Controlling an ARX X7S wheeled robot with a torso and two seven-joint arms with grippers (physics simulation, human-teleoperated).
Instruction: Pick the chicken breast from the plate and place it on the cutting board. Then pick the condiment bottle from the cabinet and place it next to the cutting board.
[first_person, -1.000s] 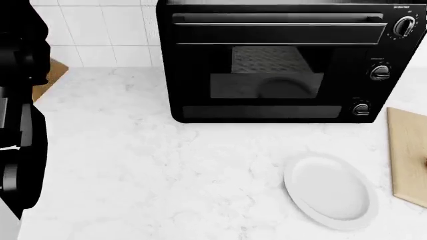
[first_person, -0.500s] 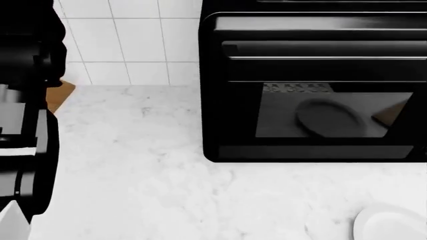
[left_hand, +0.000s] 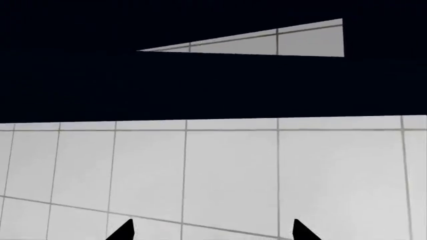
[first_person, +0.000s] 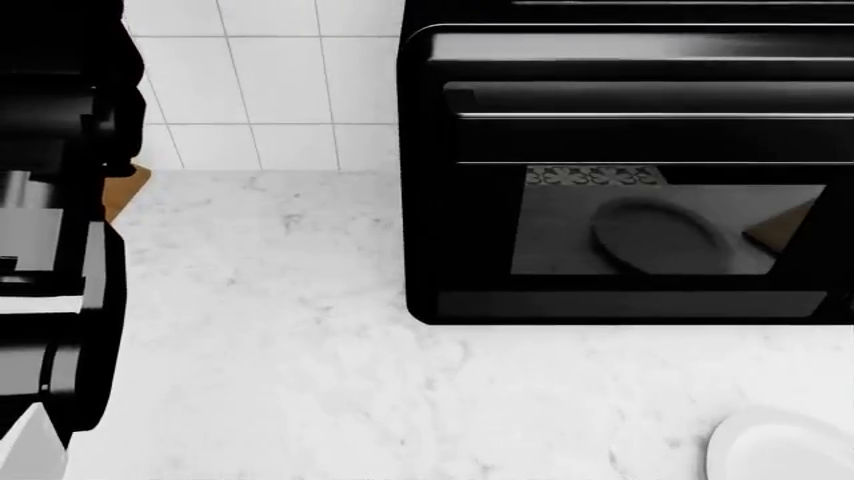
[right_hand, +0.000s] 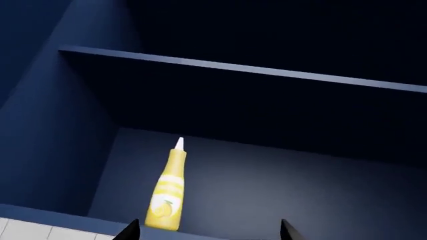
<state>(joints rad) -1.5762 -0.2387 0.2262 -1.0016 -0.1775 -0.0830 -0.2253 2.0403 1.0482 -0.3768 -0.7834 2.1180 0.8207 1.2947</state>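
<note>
Head view has barely budged in the last half second, so the approach looks settled: right gripper (right_hand: 207, 231) hangs open and empty just in front of the condiment bottle (right_hand: 168, 189), which stands upright inside the cabinet (right_hand: 280, 80), so grabbing it looks next.

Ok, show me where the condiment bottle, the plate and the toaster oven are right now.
condiment bottle (right_hand: 167, 195): right wrist view, on its yellow body, standing in the dark cabinet.
plate (first_person: 781, 450): head view, on the white plate's bare surface at the frame's lower right corner.
toaster oven (first_person: 627, 90): head view, on its black door above the window.
</note>
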